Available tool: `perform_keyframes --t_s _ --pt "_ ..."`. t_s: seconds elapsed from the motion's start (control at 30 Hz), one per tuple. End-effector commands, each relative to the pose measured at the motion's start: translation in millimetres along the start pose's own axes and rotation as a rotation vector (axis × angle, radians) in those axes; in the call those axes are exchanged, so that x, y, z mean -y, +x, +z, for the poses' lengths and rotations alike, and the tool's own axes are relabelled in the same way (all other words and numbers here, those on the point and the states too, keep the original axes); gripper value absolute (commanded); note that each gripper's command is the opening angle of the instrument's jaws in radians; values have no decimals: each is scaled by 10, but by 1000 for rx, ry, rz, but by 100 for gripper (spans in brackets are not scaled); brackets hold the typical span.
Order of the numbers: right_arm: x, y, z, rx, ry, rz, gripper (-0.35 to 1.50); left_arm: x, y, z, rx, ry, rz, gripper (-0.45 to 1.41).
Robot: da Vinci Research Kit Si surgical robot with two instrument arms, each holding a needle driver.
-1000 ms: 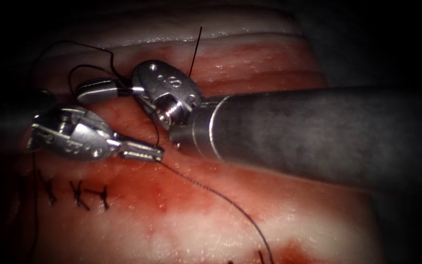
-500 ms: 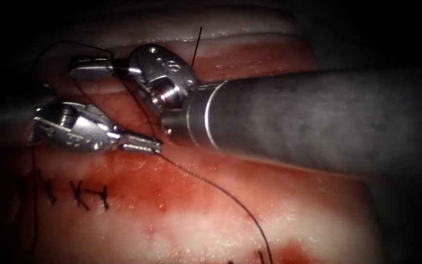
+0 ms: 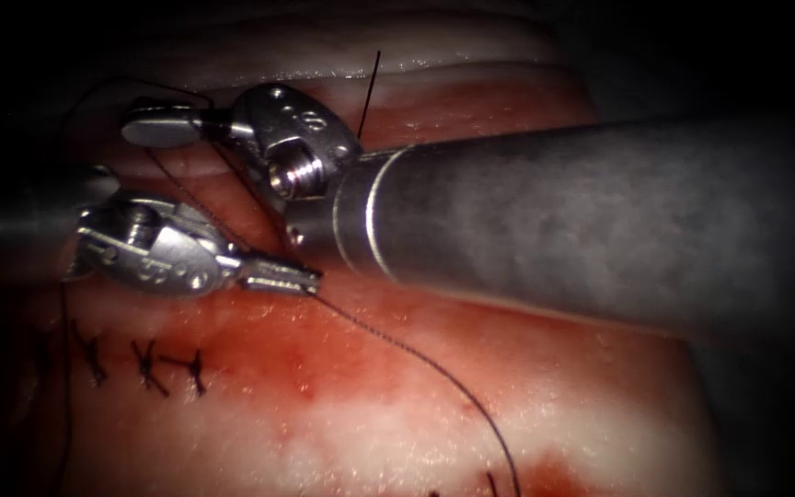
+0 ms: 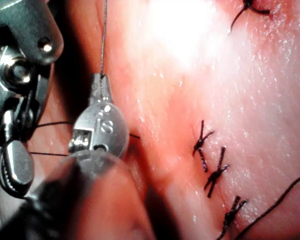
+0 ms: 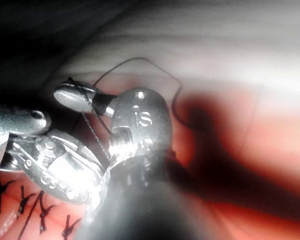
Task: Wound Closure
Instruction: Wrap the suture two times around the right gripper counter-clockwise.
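Two pincers worked close together over the tissue [image 3: 434, 405]. The left pincer [image 3: 310, 276] was pressed together on the thread [image 3: 416, 354] at its very tip, and from that tip the strand ran away to the right across the red, wet surface and down toward the near edge. In the left wrist view the same pincer [image 4: 99, 80] pinched the thread [image 4: 104, 35], which led straight off from its tip.

Just above and behind the left pincer lay the right pincer [image 3: 131, 124], its jaws pressed together with dark thread looped about them; whether a strand was actually pinched between them could not be told. More loops curved above it, and one strand rose upright beside its wrist. In the right wrist view the right pincer [image 5: 60, 93] had thread crossing over it.

Below the left pincer, three finished stitches [image 3: 144, 364] sat in a row along the closed cut; the left wrist view showed those stitches [image 4: 215, 172] too. No needle could be made out.
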Motion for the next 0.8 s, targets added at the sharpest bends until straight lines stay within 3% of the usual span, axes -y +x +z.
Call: perform_keyframes --t_s 0.03,0.1,0.17,0.4,0.6,0.8 --pt "-5 -5 10 -3 -1 -5 48 2 -3 8 -3 1 5 -45" --pt "-4 -8 11 -6 -11 -8 76 0 -1 10 -1 1 7 -45" --pt "-4 -12 13 -12 -14 -12 91 -2 2 12 0 2 9 -45" --pt "-5 -17 13 -37 -61 -18 116 -7 15 15 -2 1 21 -45" --pt "-9 -12 9 -48 -115 -98 115 -14 29 11 -5 -5 39 -45" --pt "-22 -9 -8 84 -187 -232 96 -19 46 -5 8 -10 71 -45"
